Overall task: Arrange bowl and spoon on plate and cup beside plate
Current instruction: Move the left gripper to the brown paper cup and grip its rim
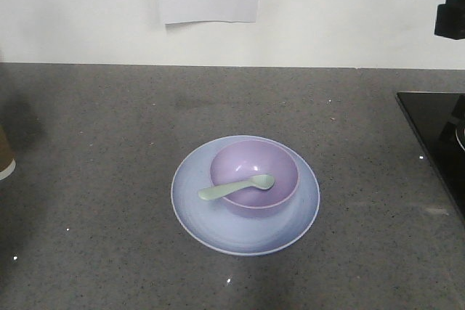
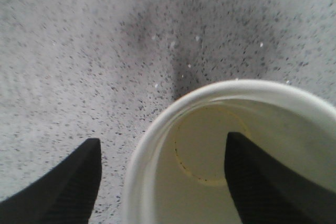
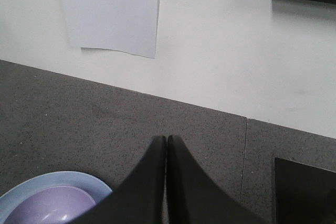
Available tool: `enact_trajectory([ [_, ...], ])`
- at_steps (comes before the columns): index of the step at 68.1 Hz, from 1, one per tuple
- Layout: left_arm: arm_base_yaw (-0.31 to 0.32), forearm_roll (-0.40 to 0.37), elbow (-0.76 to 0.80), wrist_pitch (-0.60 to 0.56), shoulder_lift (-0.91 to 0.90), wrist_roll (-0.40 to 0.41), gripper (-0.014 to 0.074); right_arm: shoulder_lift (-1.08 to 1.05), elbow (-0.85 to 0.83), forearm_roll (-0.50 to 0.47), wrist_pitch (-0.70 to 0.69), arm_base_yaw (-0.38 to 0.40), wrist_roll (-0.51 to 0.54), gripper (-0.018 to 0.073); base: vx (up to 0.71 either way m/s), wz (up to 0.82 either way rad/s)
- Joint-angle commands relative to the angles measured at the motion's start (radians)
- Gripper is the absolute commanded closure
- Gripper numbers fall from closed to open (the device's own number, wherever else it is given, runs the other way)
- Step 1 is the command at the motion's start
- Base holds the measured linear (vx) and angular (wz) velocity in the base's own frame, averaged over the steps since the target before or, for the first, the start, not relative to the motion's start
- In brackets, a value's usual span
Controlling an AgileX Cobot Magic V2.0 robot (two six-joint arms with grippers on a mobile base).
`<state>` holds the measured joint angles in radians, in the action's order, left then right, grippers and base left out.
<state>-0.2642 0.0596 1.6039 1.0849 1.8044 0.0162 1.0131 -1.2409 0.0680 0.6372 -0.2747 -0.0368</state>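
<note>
The cup [image 2: 231, 150] stands at the far left edge of the counter [image 1: 102, 179], well apart from the plate [image 1: 245, 195], which already carries the bowl [image 1: 255, 176] and spoon [image 1: 237, 188]. The left gripper [image 2: 163, 174] straddles its rim, one finger inside, one outside, spread apart, not yet pinching. Thin paper is light and crushes easily, so a gentle rim pinch suits. The right gripper [image 3: 166, 166] is pressed together, empty.

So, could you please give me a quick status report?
Left gripper straddles cup rim, one finger inside. Right gripper shut, empty. Bowl and spoon on plate. Nothing in the way.
</note>
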Motion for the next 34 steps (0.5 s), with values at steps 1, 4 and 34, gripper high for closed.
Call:
enact_trajectory([
  [1,-0.002,0.003,0.005,-0.054,-0.045,-0.003,0.0123,-0.007,-0.024,0.006,-0.066,-0.001,0.005,0.0562,0.00,0.00],
  [4,-0.002,0.003,0.003,-0.054,-0.045,-0.016,0.0150,-0.007,-0.024,0.006,-0.066,-0.001,0.005,0.0562,0.00,0.00],
  [34,0.086,-0.473,0.007,-0.099,-0.120,-0.404,0.0605,-0.007,-0.024,-0.009,-0.065,-0.001,-0.002,0.0562,0.00,0.00],
])
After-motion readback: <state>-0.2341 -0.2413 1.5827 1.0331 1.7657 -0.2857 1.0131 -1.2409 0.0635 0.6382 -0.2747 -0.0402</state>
